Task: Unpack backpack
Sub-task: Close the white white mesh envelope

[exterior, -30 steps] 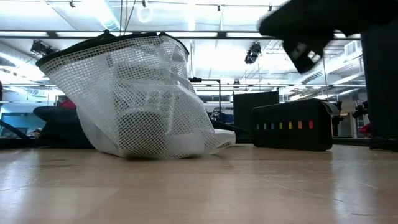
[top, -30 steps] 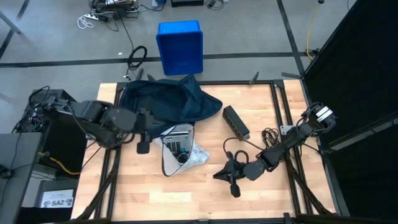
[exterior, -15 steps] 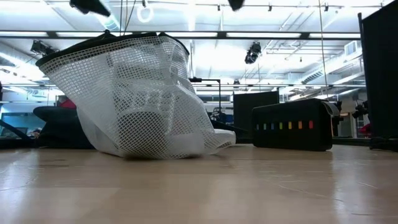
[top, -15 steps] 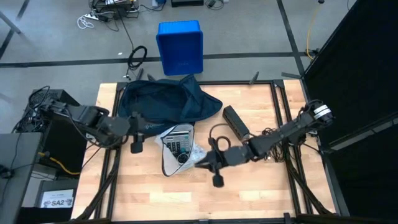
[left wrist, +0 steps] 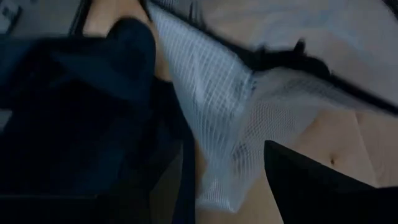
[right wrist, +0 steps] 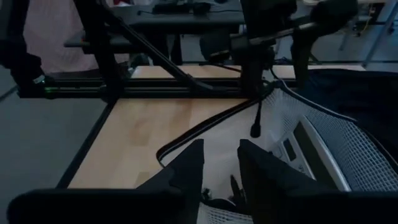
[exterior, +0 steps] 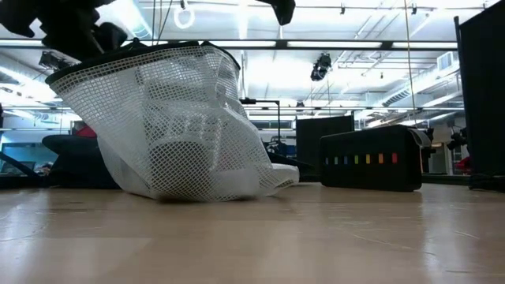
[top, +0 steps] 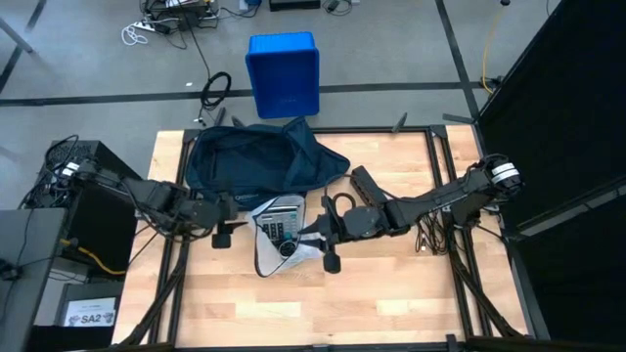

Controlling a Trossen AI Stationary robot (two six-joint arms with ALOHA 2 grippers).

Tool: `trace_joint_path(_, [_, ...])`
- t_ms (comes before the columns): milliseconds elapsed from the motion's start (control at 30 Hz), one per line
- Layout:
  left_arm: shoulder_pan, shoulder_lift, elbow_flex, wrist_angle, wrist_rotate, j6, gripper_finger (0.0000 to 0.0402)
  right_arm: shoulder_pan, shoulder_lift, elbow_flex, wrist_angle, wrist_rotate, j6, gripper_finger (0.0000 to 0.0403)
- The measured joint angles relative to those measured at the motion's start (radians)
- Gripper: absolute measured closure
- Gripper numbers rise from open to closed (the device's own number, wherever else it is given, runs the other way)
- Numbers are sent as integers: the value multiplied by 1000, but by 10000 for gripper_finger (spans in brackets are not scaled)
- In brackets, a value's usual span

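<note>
The right pincer (top: 315,238) hovered over the mesh bag (top: 277,235), its fingers a narrow gap apart and holding nothing. The backpack (top: 256,161) lay just beyond it on the worktop (top: 391,293). The left pincer (top: 223,235) waited beside the bag, open. The step seemed to be grasping the mesh bag; next it probably needed lowering onto the mesh.

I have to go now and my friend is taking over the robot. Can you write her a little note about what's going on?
Left gripper: open, holding nothing, by the left edge of the white mesh pouch, just in front of the backpack.
Right gripper: over the pouch's right side, fingers a little apart, nothing held.
Backpack: slumped at the back of the table, mouth facing up.
Done: the mesh pouch, with a remote-like device inside, lies out on the table in front of the bag; a black box lies to its right.
Left: check the bag for anything more; its inside can't be seen.
</note>
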Motion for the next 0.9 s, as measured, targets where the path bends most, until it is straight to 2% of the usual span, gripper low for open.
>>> trace_joint_path(367, [2, 32, -2, 132, 17, 96, 204, -30, 0, 0, 27, 2, 18, 287])
trace_joint_path(667, [2, 140, -2, 220, 27, 114, 206, -29, 1, 0, 51, 1, 51, 296])
trace_joint_path(767, [4, 181, -2, 257, 28, 128, 225, -29, 1, 0, 50, 2, 51, 302])
trace_joint_path(900, [14, 225, -2, 294, 35, 140, 280, -29, 1, 0, 50, 2, 51, 307])
